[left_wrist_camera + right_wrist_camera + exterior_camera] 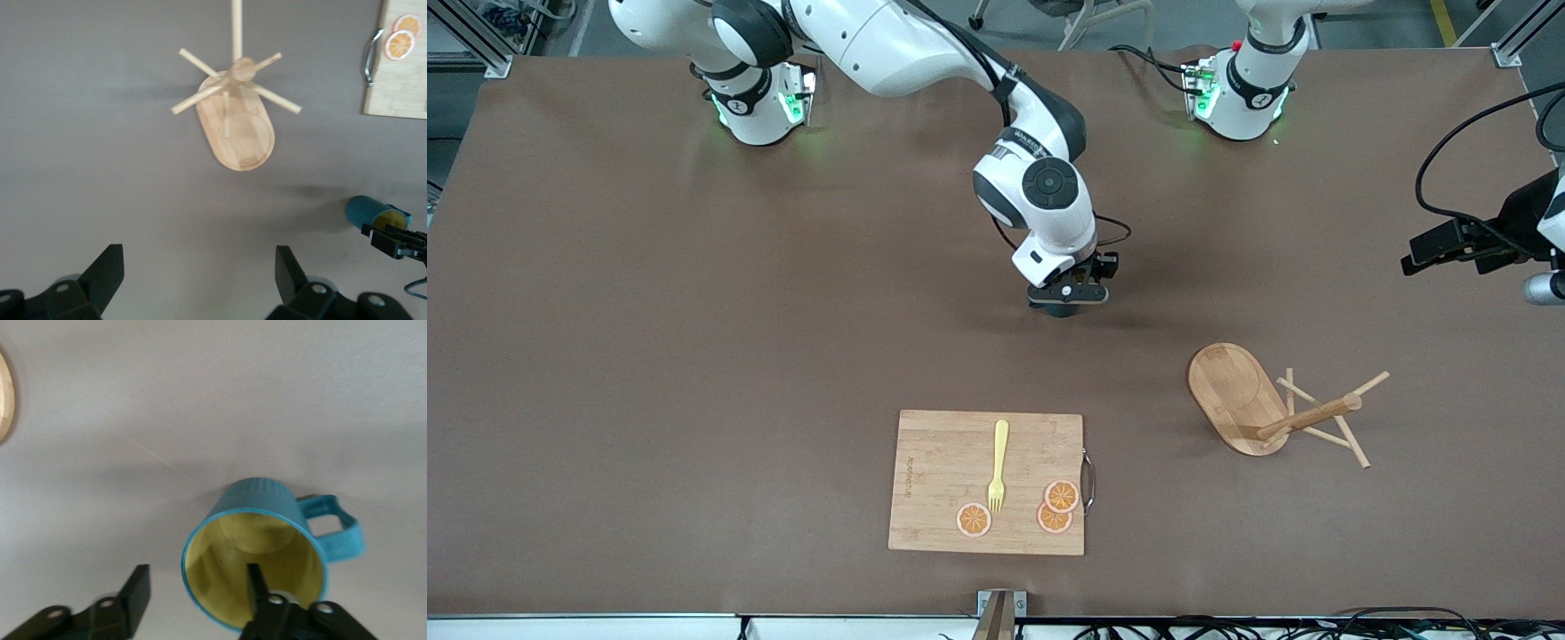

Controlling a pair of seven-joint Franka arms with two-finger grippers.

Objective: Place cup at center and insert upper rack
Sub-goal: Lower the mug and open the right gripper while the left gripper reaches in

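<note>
- I see the right claw (193, 597) spread apart at the cup (257, 553), one finger inside its rim, mid-counter (694, 356).
- My left claw (200, 280) gapes above the upright upper rack (1272, 404).

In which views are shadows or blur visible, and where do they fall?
Front view: sharp; a soft shadow lies on the table under the right gripper. Left wrist view: the upper rack is slightly soft, with a faint shadow beside it. Right wrist view: the cup is blurred at its handle.
</note>
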